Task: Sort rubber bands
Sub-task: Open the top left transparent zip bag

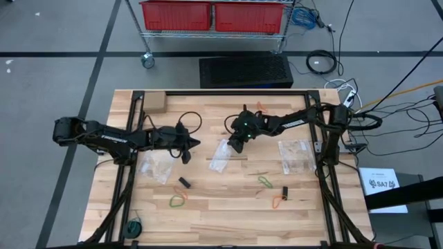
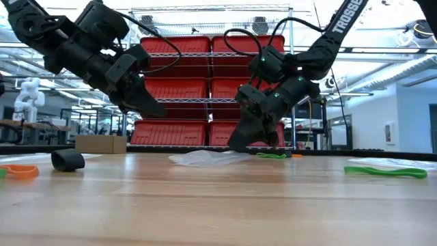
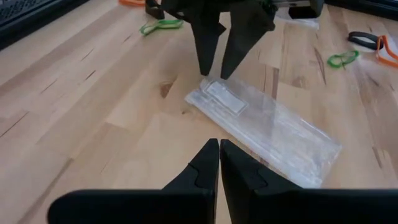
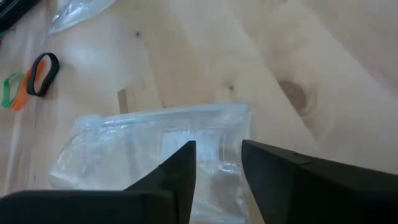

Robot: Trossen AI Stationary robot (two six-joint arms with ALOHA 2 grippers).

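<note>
So we've got the right gripper (image 4: 217,168) parted over the middle bag (image 1: 221,155).
Nothing's in it that we can see. Left gripper (image 3: 219,163) hangs pinched shut and empty near the desk's (image 1: 228,214) left side; bands (image 1: 265,182) lie loose toward the front edge.

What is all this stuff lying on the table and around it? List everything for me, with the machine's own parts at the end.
table: one, pale wood, under everything.
zip bags: three, clear, in a row across the table's middle; the middle one lies under the right gripper.
rubber bands: several, green, orange and black, scattered mostly on the near half of the table.
cardboard box: one, brown, far left corner.
bins: several, red, on a wire shelf beyond the table.
black mat: one, on the floor behind the table.
left gripper: shut, empty, above the table left of the middle bag.
right gripper: open, over the middle bag's edge.
</note>
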